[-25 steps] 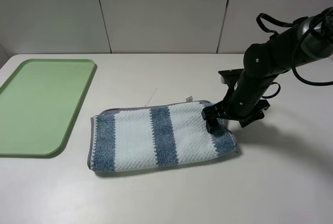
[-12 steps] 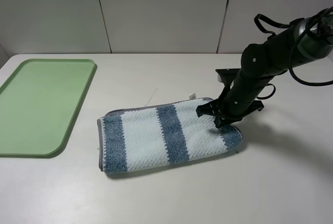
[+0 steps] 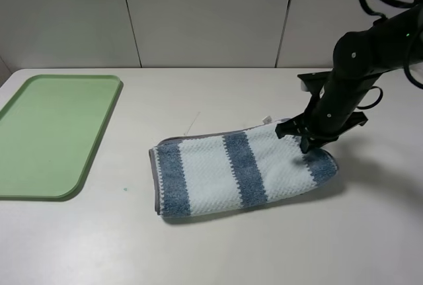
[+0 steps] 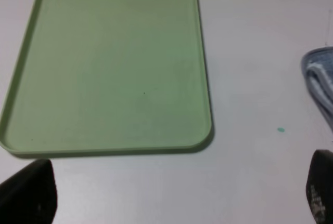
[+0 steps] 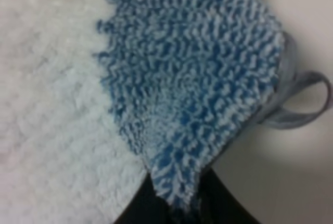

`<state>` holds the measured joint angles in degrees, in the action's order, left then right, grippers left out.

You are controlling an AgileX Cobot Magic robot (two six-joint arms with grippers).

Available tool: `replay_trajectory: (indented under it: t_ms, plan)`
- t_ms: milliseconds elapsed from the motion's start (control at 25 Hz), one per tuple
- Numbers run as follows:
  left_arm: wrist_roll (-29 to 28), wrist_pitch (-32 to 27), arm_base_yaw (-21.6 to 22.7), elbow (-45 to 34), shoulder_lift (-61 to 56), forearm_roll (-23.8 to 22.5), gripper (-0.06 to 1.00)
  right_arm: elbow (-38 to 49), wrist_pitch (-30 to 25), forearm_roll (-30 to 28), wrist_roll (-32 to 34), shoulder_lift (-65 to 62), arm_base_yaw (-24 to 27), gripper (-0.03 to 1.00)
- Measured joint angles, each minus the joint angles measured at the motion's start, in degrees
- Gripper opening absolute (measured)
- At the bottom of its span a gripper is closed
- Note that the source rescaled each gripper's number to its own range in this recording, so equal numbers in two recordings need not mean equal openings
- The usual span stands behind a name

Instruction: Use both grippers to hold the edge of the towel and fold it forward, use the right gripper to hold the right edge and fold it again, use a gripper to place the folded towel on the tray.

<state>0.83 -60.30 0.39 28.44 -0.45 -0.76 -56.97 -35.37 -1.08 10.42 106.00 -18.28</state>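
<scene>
The towel [image 3: 231, 172], folded once, lies on the table right of the middle, with pale-blue and dark-blue stripes across it. My right gripper [image 3: 306, 141] is shut on its right end, raised a little above the table. The right wrist view shows a dark-blue corner of the towel [image 5: 192, 78] pinched between the dark fingertips [image 5: 156, 206]. The light-green tray [image 3: 53, 133] lies at the far left, with nothing on it. My left gripper [image 4: 174, 198] is open and holds nothing; it hangs near the tray's [image 4: 109, 63] corner. The towel's left end [image 4: 320, 78] shows at the edge of the left wrist view.
A small green speck [image 3: 125, 189] lies on the white table between the tray and the towel. A thin white thread [image 3: 192, 123] lies behind the towel. A grey panelled wall stands behind the table.
My right gripper has moved to the right and dragged the towel along the table with it, away from the tray. The tray has not moved.
</scene>
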Motion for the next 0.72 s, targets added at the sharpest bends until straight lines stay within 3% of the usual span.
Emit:
replay_trajectory:
  t_ms: [360, 720]
  plan:
    - [0.00, 0.00, 0.00, 0.00, 0.00, 0.00, 0.95, -6.15, -10.06, -6.66, -0.37, -3.58, 4.70, 0.06]
    - [0.00, 0.00, 0.00, 0.00, 0.00, 0.00, 0.95, -13.94, -18.75, -11.91, -1.41, -4.40, 5.43, 0.06]
